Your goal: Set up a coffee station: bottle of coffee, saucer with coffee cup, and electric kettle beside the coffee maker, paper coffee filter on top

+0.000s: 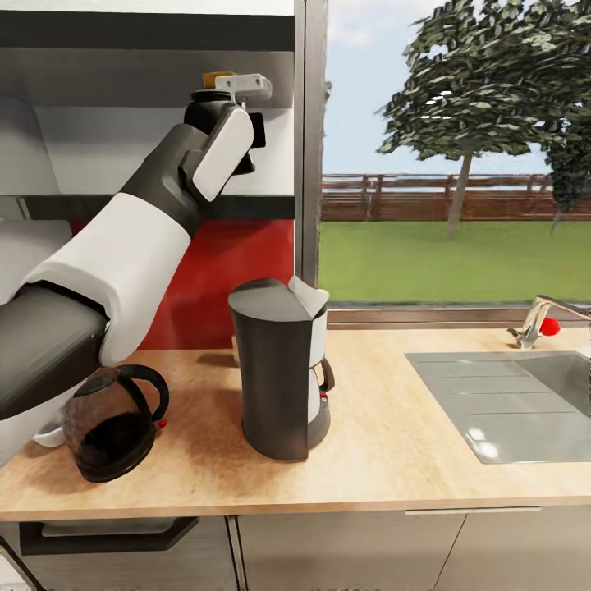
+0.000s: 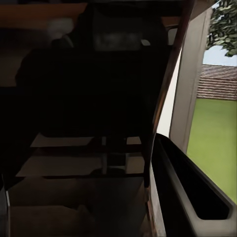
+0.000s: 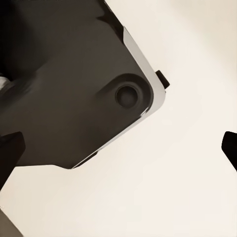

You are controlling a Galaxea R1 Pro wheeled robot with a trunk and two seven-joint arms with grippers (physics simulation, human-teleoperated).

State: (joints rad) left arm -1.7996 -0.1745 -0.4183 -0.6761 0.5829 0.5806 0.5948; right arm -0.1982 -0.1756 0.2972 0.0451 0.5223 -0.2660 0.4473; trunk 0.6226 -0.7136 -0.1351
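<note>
With the left arm (image 1: 123, 246) raised to the shelf (image 1: 246, 205) by the jar (image 1: 217, 80), gripper state unclear; maker (image 1: 275, 369) and kettle (image 1: 115, 423) sit on the worktop (image 1: 394, 460).

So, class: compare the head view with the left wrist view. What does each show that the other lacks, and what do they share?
Head view alone: the coffee maker with the paper coffee filter on top, the electric kettle beside it on the countertop, the sink, and the left arm raised to the bottle of coffee. Left wrist view alone: a dark close-up, too dim to identify. Shared: the window frame, lawn, fence and tree outside.
</note>
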